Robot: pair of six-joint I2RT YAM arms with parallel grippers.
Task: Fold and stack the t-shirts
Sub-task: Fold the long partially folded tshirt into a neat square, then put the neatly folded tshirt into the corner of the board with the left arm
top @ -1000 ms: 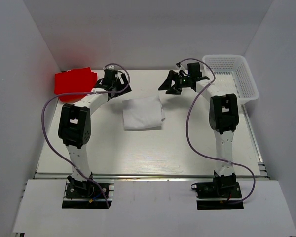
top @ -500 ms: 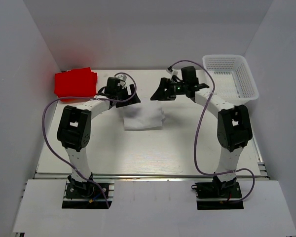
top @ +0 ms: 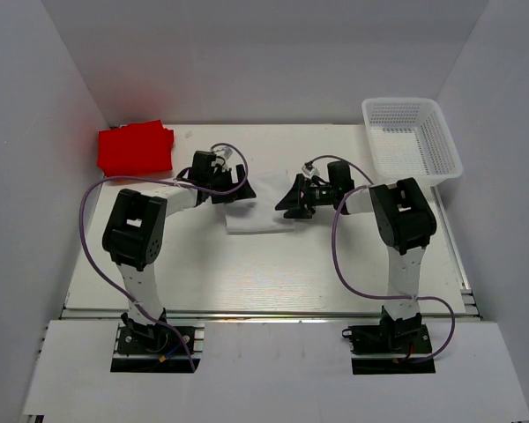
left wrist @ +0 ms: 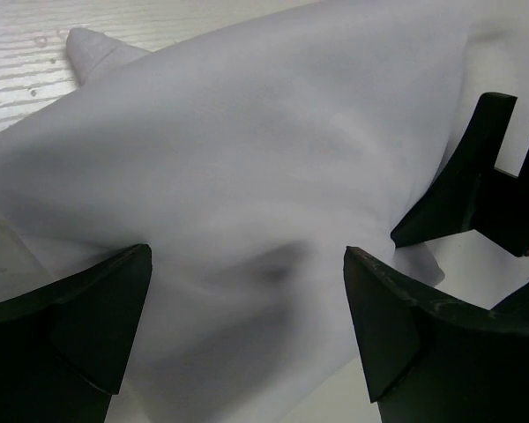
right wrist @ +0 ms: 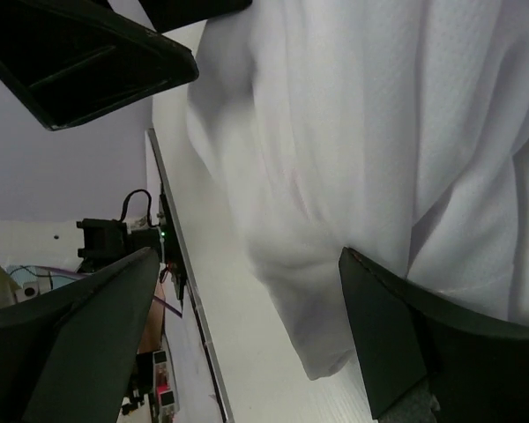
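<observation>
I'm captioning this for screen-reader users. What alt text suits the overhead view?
Overhead view: the left fingers and right fingers, both open, flank a folded white t-shirt in the middle of a table. A folded red t-shirt lies at the far left corner, and a white mesh basket sits at the far right.

A pale table [top: 264, 273] with a fine ribbed surface sits boxed in by plain white walls: back wall [top: 264, 62], left wall [top: 26, 229], right wall [top: 511, 238]. A metal rail [top: 264, 313] runs along the table's near edge, with a white panel [top: 273, 370] just beyond it. The light is soft and even.
</observation>
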